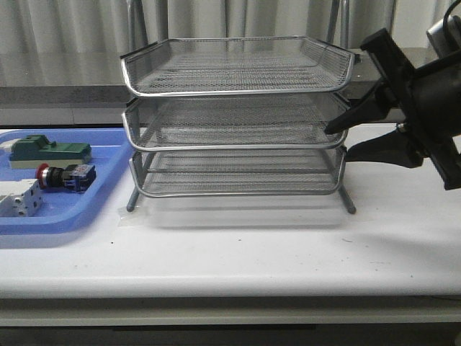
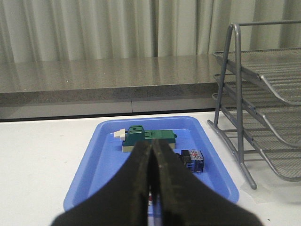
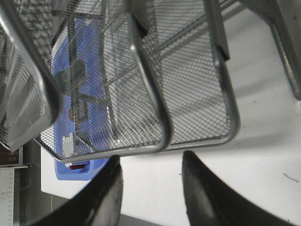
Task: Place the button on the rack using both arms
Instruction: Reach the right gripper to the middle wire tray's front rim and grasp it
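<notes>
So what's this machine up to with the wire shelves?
Nothing is being carried yet. The right hand is open beside the right end of the rack, level with its middle tray. The left hand is shut and empty, held back in front of the blue tray. The button lies in that tray, between a green block and a white-grey block.

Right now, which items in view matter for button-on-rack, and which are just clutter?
Job:
button, lying in the tray
rack
right gripper, open beside the rack
left gripper, shut

Clutter:
green block
white-grey block
blue tray
</notes>
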Robot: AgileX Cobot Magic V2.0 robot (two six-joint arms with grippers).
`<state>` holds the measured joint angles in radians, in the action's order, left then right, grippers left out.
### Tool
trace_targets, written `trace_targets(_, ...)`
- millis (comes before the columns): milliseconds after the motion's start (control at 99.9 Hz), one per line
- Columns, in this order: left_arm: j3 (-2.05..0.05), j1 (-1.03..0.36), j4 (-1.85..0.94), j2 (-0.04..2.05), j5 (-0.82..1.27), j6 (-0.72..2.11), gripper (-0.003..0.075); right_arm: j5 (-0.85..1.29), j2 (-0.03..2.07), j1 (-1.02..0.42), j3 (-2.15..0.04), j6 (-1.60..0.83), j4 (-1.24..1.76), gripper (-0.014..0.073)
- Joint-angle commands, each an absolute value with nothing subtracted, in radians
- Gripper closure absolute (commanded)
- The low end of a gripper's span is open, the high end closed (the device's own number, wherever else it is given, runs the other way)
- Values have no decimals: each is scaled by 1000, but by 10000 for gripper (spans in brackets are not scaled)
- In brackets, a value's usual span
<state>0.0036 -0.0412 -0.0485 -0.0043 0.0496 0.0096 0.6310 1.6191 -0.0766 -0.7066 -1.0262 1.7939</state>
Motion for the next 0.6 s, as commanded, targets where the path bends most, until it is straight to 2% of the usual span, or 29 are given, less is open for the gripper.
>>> trace_targets(0, 37, -49, -49, -36, -21, 10, 741, 704, 1620, -79, -767, -1048, 1874, 267)
trace_targets(461, 37, -49, -49, -36, -21, 10, 741, 754, 1737, -79, -875, -1047, 1874, 269)
trace_targets(511, 37, -49, -49, -36, -21, 10, 741, 754, 1737, -79, -875, -1047, 1873, 293)
trace_targets(591, 37, -49, -49, -36, -21, 10, 741, 754, 1737, -79, -875, -1046, 1873, 398)
